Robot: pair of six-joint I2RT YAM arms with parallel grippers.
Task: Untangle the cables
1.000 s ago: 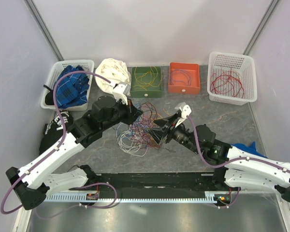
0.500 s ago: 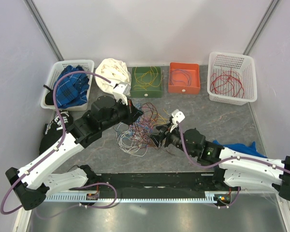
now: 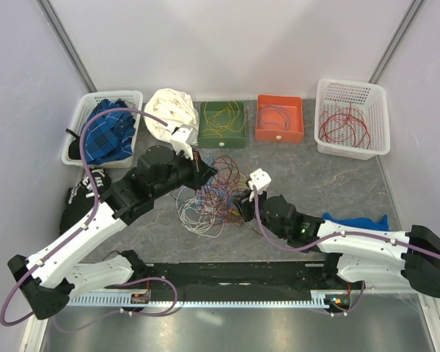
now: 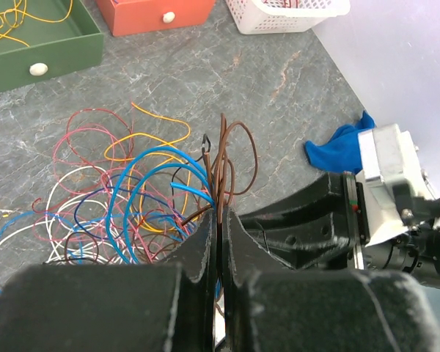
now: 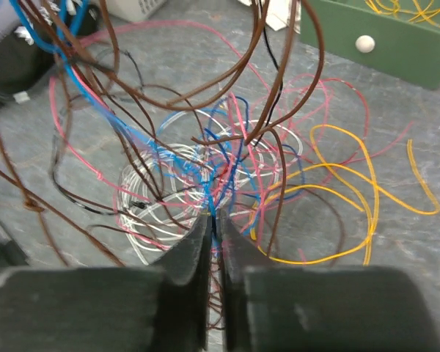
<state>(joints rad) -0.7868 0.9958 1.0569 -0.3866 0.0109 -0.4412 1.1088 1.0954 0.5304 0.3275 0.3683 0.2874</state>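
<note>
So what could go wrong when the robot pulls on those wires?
The left gripper is shut on a brown wire that loops through the tangle, so pulling might tighten the knots or drag the whole pile. The right gripper pinches a blue wire right beside it, so the two could bump.

Claw (image 5: 214, 226) seemingly pinching blue cable (image 5: 207, 194)

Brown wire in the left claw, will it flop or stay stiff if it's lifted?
Probably springy, not limp: the brown wire keeps its loops beyond the left claw. It likely weighs little, being so thin. It may drag the tangle along, since other wires cross its loops.
</note>
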